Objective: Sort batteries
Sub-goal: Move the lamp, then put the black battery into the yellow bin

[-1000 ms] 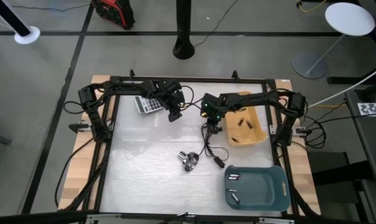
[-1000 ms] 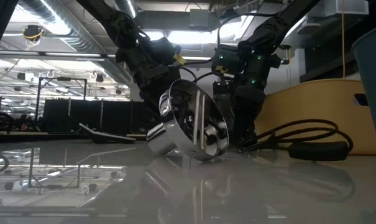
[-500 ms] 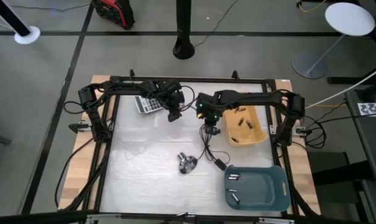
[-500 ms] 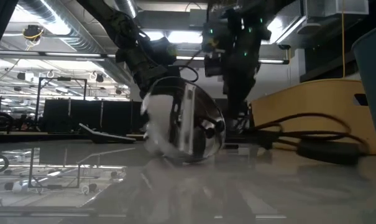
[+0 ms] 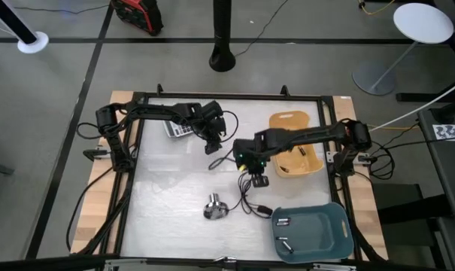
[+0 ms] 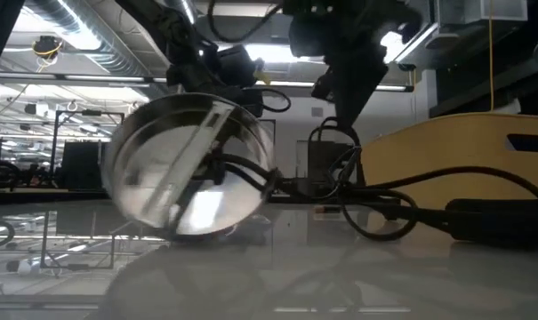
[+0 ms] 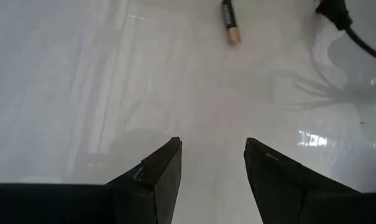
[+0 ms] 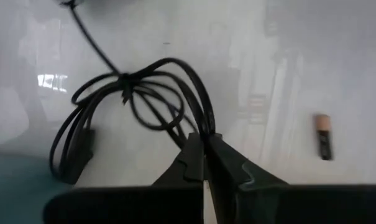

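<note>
Pinching a loop of the black cable [image 8: 144, 102], the right gripper [image 5: 255, 179] has its fingers fully closed on it near the middle of the table [image 5: 167, 188]. Since a second ago this arm has swung away from the yellow tray [image 5: 296, 154] toward the centre, dragging the cable along, and the shiny metal knob [image 5: 213, 208] has rolled toward the front edge. That looks like clearing clutter rather than sorting, so it does little for the task itself.

One loose battery [image 8: 324, 144], dark with a copper end, lies on the bare table just beside the right fingers, apart from them and from the cable. The left gripper [image 5: 213, 144] hovers near the calculator [image 5: 179, 129] toward the back, fingers well spread and empty, with that same battery [image 7: 230, 22] ahead of its fingertips, not yet between them. Other batteries already sit in the yellow tray and the teal tray [image 5: 332, 233] at the front right corner.
</note>
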`<state>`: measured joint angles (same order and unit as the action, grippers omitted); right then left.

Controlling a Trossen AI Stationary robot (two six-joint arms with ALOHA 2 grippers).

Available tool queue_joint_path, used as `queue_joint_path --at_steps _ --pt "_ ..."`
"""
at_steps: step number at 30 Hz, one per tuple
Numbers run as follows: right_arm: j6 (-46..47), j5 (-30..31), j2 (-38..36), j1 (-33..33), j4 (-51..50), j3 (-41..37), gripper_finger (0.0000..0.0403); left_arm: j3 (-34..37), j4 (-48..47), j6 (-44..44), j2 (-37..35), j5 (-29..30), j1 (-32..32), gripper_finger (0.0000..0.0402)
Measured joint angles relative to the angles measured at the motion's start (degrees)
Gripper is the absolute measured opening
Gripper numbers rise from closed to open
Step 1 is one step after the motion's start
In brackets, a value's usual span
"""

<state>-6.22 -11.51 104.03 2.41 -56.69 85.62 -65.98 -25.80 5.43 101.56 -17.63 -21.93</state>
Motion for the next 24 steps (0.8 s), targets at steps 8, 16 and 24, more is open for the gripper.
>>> queue_joint_path --at_steps 8,16,24 --pt "-0.02 -0.02 0.0 4.8 0.12 0.0 0.0013 0.0 8.01 0.2 0.0 0.05 3.55 0.0166" --pt "0.06 1.38 0.0 5.51 0.18 0.0 0.0092 0.0 15.58 3.97 0.22 0.62 6.95 0.0166" --pt "-0.1 4.48 0.0 5.51 -1.36 0.08 0.0113 -0.02 16.7 6.06 1.73 1.84 9.2 0.0166"
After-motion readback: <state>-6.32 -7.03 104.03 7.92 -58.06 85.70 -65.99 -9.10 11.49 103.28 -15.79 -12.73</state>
